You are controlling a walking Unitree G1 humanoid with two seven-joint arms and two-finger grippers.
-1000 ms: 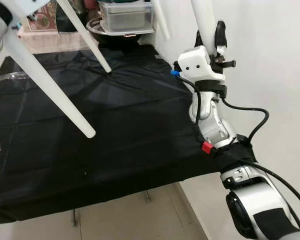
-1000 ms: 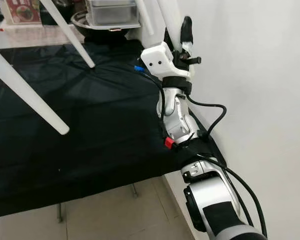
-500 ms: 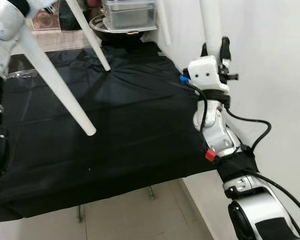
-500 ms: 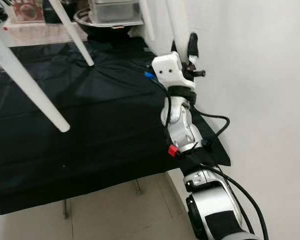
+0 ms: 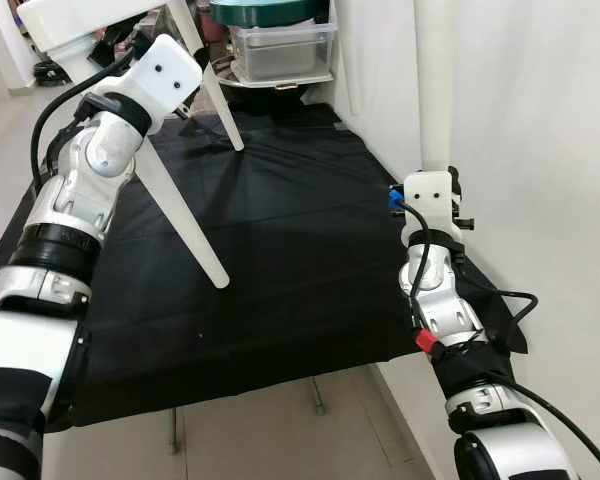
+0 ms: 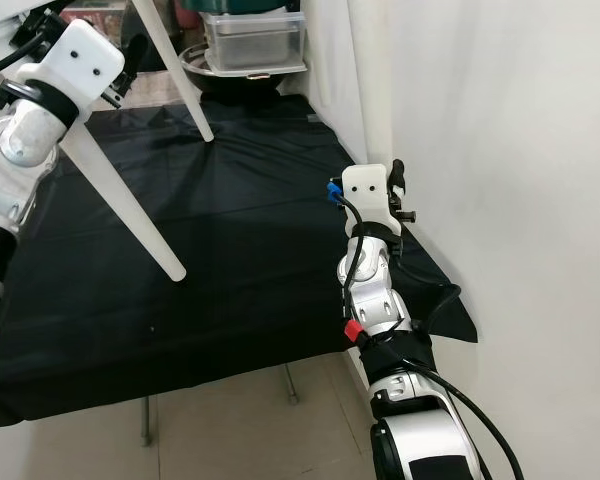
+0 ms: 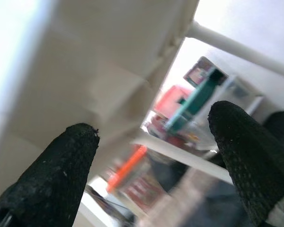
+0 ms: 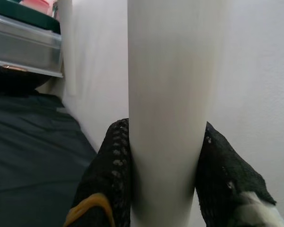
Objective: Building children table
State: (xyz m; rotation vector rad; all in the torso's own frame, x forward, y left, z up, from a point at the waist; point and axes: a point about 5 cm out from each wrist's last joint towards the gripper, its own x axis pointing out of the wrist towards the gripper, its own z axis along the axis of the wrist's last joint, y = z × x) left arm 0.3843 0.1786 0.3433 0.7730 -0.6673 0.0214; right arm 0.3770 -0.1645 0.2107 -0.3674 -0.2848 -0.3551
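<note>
A white children's table, tabletop [image 5: 75, 20], is tilted up at the far left over a black cloth. One of its legs [image 5: 185, 225] slants down to the cloth and another leg [image 5: 212, 95] stands behind it. My left arm [image 5: 90, 170] reaches up under the tabletop. My left gripper [image 7: 154, 118] is open beside the white underside, with nothing between its fingers. At the cloth's right edge, by the wall, my right gripper [image 5: 442, 182] is shut on an upright white table leg [image 8: 168, 71], one black finger [image 8: 113, 161] on each side of it.
The black cloth [image 5: 290, 260] covers a low table whose front edge drops to a tiled floor [image 5: 280, 440]. A white wall [image 5: 540, 140] runs close along the right. A clear box with a green lid [image 5: 280, 45] stands at the back.
The view has barely shifted, but my left arm under the tabletop has come down further into view. My right gripper, still shut on the leg, sits lower and nearer to me.
</note>
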